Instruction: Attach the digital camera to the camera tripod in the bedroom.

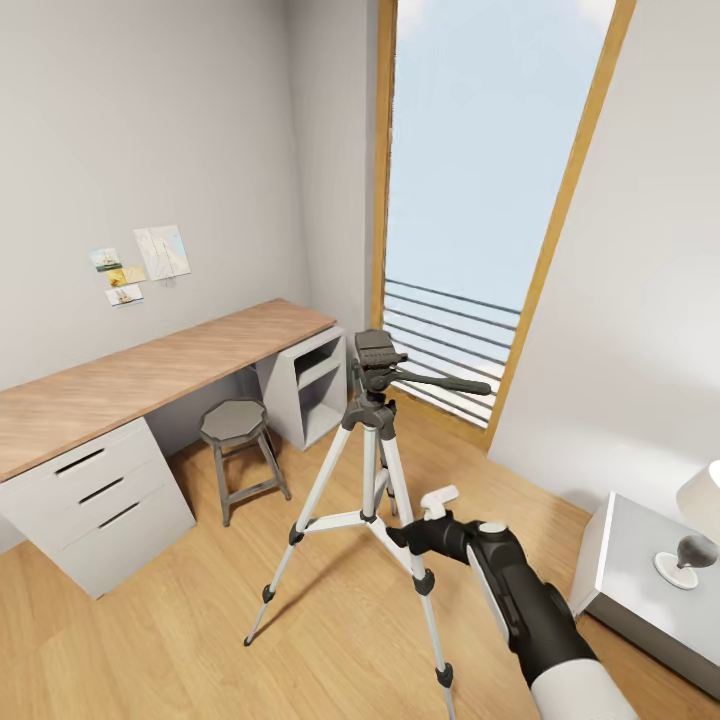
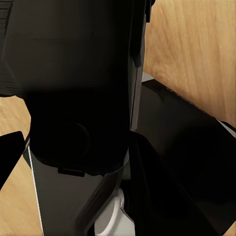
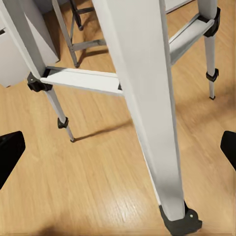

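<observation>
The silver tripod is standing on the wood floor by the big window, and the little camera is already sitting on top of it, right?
Not quite. The tall silver-legged tripod does stand on the light wood floor near the tall wood-framed window, but the head view shows its black head bare: no camera is mounted on it.

1. The camera tripod [image 1: 371, 470] stands upright on the bedroom's light wood floor [image 1: 170, 640], silver legs spread, bare black head on top, pan handle pointing right.
2. It stands near the tall window.
</observation>
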### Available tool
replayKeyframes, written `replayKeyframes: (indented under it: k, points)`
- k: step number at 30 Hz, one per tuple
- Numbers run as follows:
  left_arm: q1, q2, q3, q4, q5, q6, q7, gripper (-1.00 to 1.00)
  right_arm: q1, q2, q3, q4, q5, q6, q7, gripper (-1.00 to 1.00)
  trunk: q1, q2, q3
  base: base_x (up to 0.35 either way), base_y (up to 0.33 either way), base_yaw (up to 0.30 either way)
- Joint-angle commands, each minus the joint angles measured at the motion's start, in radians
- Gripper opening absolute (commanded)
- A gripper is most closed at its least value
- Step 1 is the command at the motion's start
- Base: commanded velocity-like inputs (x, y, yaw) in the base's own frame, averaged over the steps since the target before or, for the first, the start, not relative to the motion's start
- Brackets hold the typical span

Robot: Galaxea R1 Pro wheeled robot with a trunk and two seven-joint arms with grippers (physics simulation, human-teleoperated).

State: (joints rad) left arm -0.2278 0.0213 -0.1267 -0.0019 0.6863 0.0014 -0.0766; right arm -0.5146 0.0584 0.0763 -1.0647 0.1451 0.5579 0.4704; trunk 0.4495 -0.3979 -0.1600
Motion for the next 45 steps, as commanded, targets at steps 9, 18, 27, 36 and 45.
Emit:
replayKeyframes:
  k: [9, 18, 27, 36, 45]
  points:
    - [-0.001, 0.000, -0.008, 0.000, 0.008, 0.000, 0.000, -1.00, -0.001, 0.002, -0.002, 0.051, 0.010, -0.056, -0.008, 1.00, 0.001, -0.002, -0.002, 0.000, 0.000, 0.000]
    - [-0.001, 0.000, -0.008, 0.000, 0.009, 0.000, 0.000, -1.00, -0.008, 0.022, -0.010, 0.071, 0.006, -0.102, -0.033, 1.00, 0.001, -0.002, -0.002, 0.000, 0.000, 0.000]
    - [-0.001, 0.001, -0.008, 0.000, 0.010, 0.000, 0.000, -1.00, -0.078, 0.058, -0.024, 0.180, 0.004, -0.146, -0.089, 1.00, 0.001, -0.002, -0.002, 0.000, 0.000, 0.000]
    - [-0.001, 0.001, -0.008, 0.000, 0.010, 0.000, 0.000, -1.00, -0.147, 0.091, -0.039, 0.279, 0.006, -0.180, -0.104, 1.00, 0.001, -0.002, -0.002, 0.000, 0.000, 0.000]
    - [-0.001, 0.001, -0.008, 0.000, 0.010, 0.000, 0.000, -1.00, -0.159, 0.094, -0.044, 0.286, 0.007, -0.183, -0.121, 1.00, 0.001, -0.002, -0.002, 0.000, 0.000, 0.000]
